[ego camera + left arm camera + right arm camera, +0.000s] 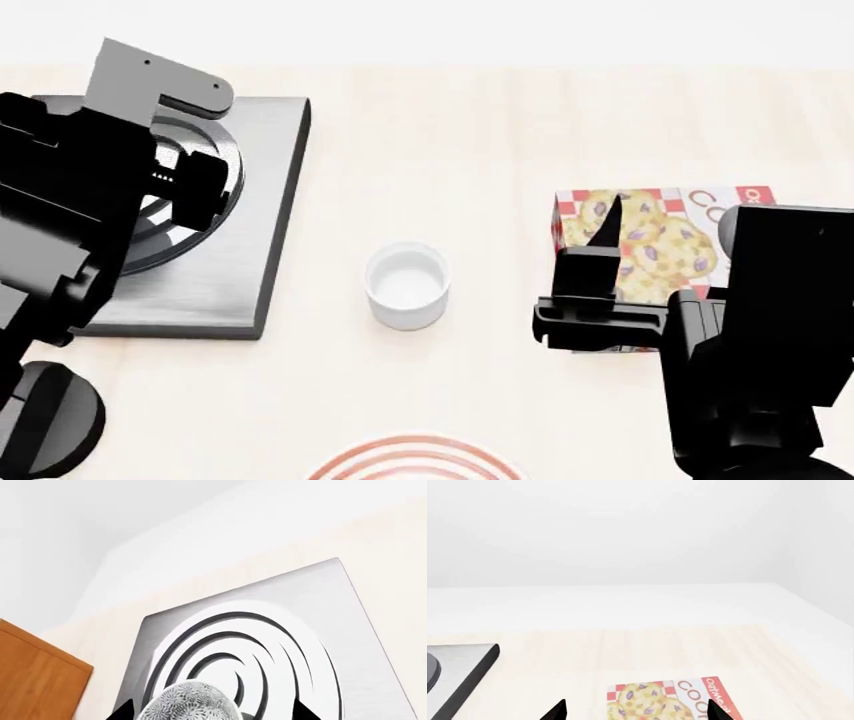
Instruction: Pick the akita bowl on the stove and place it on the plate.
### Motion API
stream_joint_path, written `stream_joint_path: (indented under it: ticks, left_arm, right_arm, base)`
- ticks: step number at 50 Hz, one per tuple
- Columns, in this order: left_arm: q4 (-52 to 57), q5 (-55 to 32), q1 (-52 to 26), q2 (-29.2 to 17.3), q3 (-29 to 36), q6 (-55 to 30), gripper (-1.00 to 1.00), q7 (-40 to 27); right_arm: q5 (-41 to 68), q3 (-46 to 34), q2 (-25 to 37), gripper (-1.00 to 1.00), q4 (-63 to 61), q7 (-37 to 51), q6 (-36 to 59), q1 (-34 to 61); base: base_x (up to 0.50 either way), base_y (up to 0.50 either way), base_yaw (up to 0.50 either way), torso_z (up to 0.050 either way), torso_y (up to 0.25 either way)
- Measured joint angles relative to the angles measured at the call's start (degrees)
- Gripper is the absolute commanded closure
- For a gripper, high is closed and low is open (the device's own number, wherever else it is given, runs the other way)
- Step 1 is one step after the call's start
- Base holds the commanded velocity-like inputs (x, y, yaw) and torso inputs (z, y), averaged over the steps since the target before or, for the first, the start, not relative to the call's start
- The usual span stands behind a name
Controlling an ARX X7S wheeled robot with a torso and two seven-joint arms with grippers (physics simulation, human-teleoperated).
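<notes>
In the left wrist view the speckled black-and-white akita bowl sits on the stove, over its raised concentric rings. My left gripper is open, with a dark fingertip on each side of the bowl and a gap to both. The left arm hangs over the stove in the head view and hides the bowl there. The plate, white with red rings, shows only its far rim at the near table edge. My right gripper is open and empty above a cookie box.
A small plain white cup stands mid-table between the stove and the cookie box. The right arm is over the box. A brown wooden panel shows beside the counter in the left wrist view. A white wall lies behind.
</notes>
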Motion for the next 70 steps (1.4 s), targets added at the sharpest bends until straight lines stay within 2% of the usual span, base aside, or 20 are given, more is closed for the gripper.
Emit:
stream_joint_path:
  ticks: [22, 43, 70]
  left_arm:
    - [-3.0, -0.22, 0.93, -0.3, 0.15, 1.39, -1.0, -0.63]
    - [0.45, -0.69, 4.02, -1.7, 0.41, -0.24, -1.0, -1.49]
    - [-2.35, -0.83, 4.5, -1.52, 0.87, 1.4, -1.0, -1.26]
  right_arm:
    - [0.75, -0.07, 0.31, -1.0, 0.02, 0.6, -0.14, -0.01]
    - [1.5, -0.14, 0.57, -1.0, -0.05, 1.24, -0.21, -0.05]
    - [2.4, -0.35, 0.98, -1.0, 0.16, 2.01, -0.49, 0.07]
  base:
    - [0.0, 0.0, 0.0, 0.0, 0.0]
    - [0.0, 0.0, 0.0, 0.0, 0.0]
    - [0.0, 0.0, 0.0, 0.0, 0.0]
